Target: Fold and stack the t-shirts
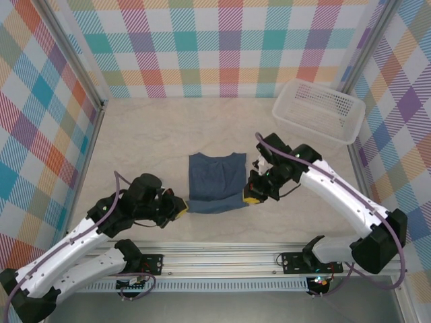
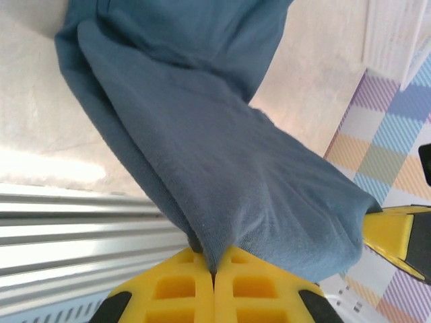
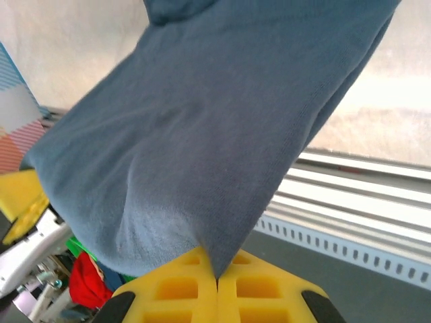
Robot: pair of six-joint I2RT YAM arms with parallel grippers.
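Currently: one slate-blue t-shirt (image 1: pixel 215 180), folded (no print), at the middle of the surface (image 1: pixel 148 134). Left jaws pinch its near-left corner, right jaws its near-right corner. White basket (image 1: pixel 320 110) stands well apart, far right.

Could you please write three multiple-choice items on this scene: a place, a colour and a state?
1. Where is the white basket? A far right corner of the table; B near left corner; C centre.
2. What colour is the t-shirt? A red; B slate blue; C white.
3. The left gripper and right gripper are: A both open; B both shut on the t-shirt; C holding the basket.
Answers: 1 A, it stands at the far right; 2 B, plain blue fabric; 3 B, yellow fingers pinch its cloth.
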